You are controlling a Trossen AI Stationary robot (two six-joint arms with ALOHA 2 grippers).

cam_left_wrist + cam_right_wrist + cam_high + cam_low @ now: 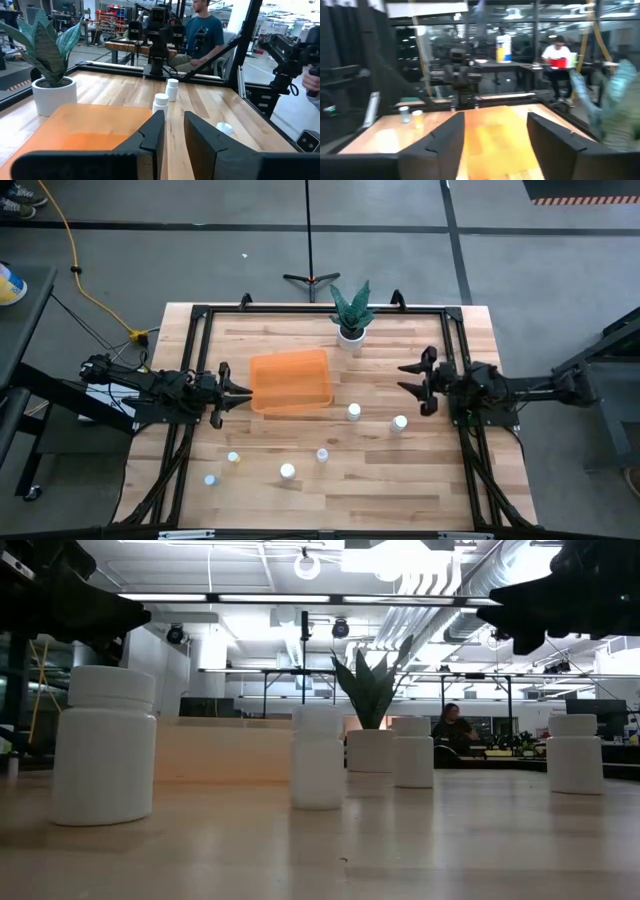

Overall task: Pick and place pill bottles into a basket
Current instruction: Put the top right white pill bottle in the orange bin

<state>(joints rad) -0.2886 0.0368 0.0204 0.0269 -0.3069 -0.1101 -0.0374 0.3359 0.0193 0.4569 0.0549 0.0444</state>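
From above, the orange basket (pixel 291 381) sits on the wooden worktop (pixel 400 480), toward its left-centre, with a potted plant (pixel 351 313) near the far edge. Six pill bottles (pixel 354 412) stand scattered across the near half of the worktop, all outside the basket: two to the basket's right, four closer to the front edge. The left gripper (pixel 240 391) hangs just beside the basket's left wall, jaws spread a little and holding nothing. The right gripper (pixel 405 377) is moving, well to the right of the basket, jaws spread wide and holding nothing.

At worktop height, four white-capped bottles stand upright, the nearest (pixel 104 745) at left, the plant pot (pixel 371 750) behind them, and a seated person (pixel 452 726) far back in the room.

The left wrist view looks over the basket (pixel 90 125) past narrowly parted fingers (pixel 150 135), with two bottles (pixel 160 104) beyond and a person in a teal shirt (pixel 202 32) behind the worktop.

The right wrist view shows widely parted fingers (pixel 445 140) framing the basket (pixel 495 130), and a person (pixel 559 55) in the background.
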